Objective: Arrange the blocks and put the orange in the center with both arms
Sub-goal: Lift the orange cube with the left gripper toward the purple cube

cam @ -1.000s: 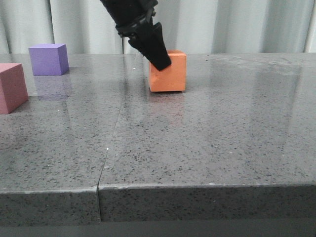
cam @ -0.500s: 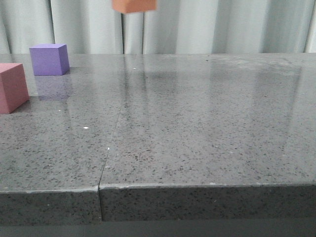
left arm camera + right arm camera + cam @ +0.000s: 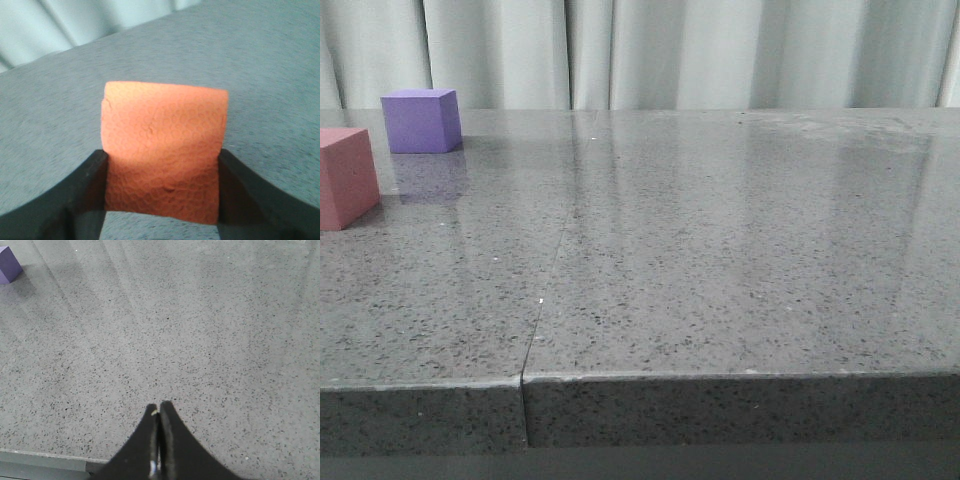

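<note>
In the left wrist view my left gripper is shut on the orange cube, its black fingers pressing two opposite sides, held well above the grey table. The orange cube and both grippers are out of the front view. The purple cube stands at the far left of the table; it also shows in the right wrist view. The pink cube stands at the left edge, nearer than the purple one. My right gripper is shut and empty, above the table near its front edge.
The grey speckled table has a seam running front to back left of centre. A pale curtain hangs behind the table. The table's front edge shows in the right wrist view.
The left gripper closed on the orange cube on the table, then lifted it up and out of the front view. The purple and pink cubes have not moved.
</note>
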Robot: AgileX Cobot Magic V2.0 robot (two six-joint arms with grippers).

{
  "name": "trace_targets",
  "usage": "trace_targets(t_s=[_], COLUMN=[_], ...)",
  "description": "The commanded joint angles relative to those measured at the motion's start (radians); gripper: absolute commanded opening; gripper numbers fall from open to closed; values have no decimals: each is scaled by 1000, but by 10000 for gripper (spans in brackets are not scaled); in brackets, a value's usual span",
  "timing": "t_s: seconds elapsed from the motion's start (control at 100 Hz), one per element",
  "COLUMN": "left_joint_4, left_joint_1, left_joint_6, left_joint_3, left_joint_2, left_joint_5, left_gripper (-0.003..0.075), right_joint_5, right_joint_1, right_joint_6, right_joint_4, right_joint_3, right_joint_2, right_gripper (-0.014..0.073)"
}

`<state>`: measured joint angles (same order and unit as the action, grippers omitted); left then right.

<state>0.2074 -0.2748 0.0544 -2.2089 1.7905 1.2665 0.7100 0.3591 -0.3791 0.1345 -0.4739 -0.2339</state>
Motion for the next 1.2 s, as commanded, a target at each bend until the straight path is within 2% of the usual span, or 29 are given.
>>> trace_targets(t_s=[0.0,0.26,0.5,0.7,0.91,1.08,1.189], left_joint_4=[11,34,34,34,34,32,32], left_joint_1=[33,74,74,74,74,74,74], left_joint_6=[45,194,314,325,350,363,365], left_joint_3=[-18,110,259,401,541,603,615], left_joint_2=[-70,-101,-95,-93,-93,-93,-78], left_joint_5=[8,2,-95,-148,-279,-363,-368], left_gripper=[232,232,231,231,231,231,231], right_joint_5=[-79,-79,-79,-79,-79,-79,-79], right_joint_1=[-5,-5,-5,-5,-5,-5,-5], right_joint_6=[6,6,6,6,6,6,6], right_joint_4=[17,17,17,17,17,17,17], right_joint_3=[-26,-26,-26,-26,-26,-26,-26], right_joint_2=[-11,-11,-11,-11,-11,-11,-11], right_gripper=[-67,-67,-67,-67,-67,-67,-67])
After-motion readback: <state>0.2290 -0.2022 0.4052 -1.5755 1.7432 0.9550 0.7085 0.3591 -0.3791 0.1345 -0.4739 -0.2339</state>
